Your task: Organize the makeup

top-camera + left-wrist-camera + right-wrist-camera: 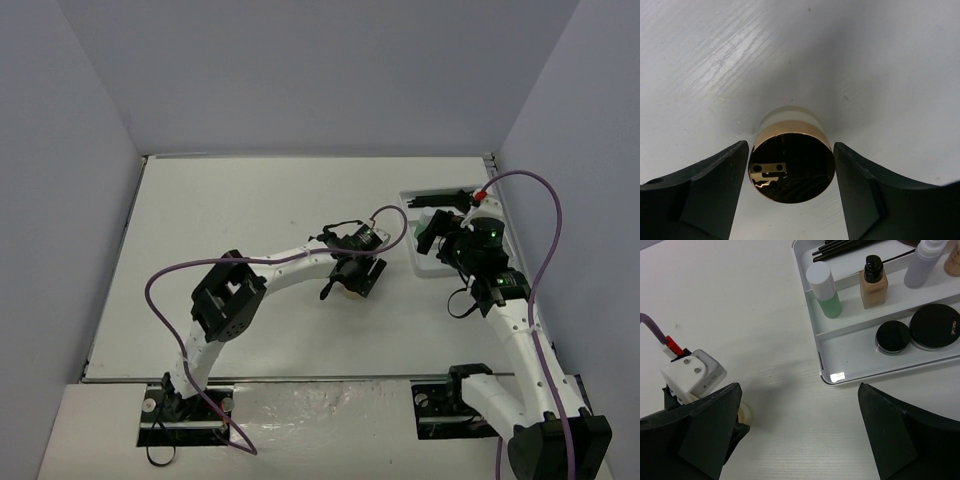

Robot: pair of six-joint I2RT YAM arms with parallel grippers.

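A tan jar [790, 152] with a shiny gold-rimmed dark lid stands on the table between my left gripper's [790, 150] fingers. The gripper is open, with a narrow gap on each side of the jar. In the top view the left gripper [353, 278] is at the table's middle and hides the jar. My right gripper [799, 390] is open wide and empty, over the white tray [855, 356]. The tray holds a green bottle [826, 292], a tan bottle [873, 286], a clear-grey bottle [924, 262], two round black jars [893, 337], and black brushes [840, 246].
The tray [412, 197] sits at the table's right side under the right gripper [440, 240]. The left arm's white wrist block [692, 375] and the tan jar [745, 412] show at the right wrist view's left edge. Purple cables loop over both arms.
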